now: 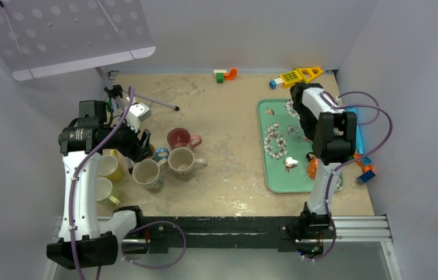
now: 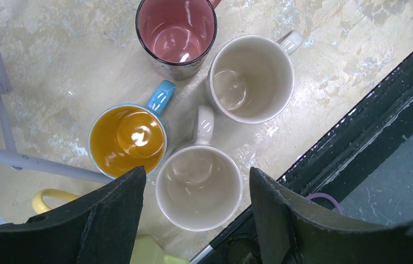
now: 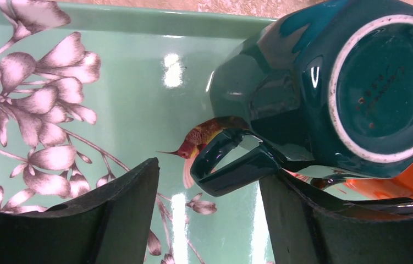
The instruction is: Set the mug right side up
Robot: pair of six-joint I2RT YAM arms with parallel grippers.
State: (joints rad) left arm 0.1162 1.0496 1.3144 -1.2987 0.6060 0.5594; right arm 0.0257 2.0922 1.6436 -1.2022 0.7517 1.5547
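Right claw (image 3: 208,170) stands apart astride the handle (image 3: 231,162) of the teal mug (image 3: 314,93), seemingly unclamped; it sits base-up, I've yet to flip it.

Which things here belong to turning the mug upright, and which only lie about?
Job: upside-down teal mug; right gripper; green floral tray under it.
Lying about: maroon mug; blue mug; cream mug; second cream mug; toy bricks.

Eight mugs: red mug (image 1: 180,138), blue mug (image 1: 159,154), two cream mugs (image 1: 182,162) (image 1: 146,173) and two yellow mugs (image 1: 109,166) (image 1: 104,191) near the table's (image 1: 234,128) left edge, and a green mug (image 3: 325,82) and an orange mug on the tray (image 1: 276,176). One tray. Three toy-block clusters (image 1: 225,74) (image 1: 295,76) (image 1: 365,169); the number of blocks is unclear.
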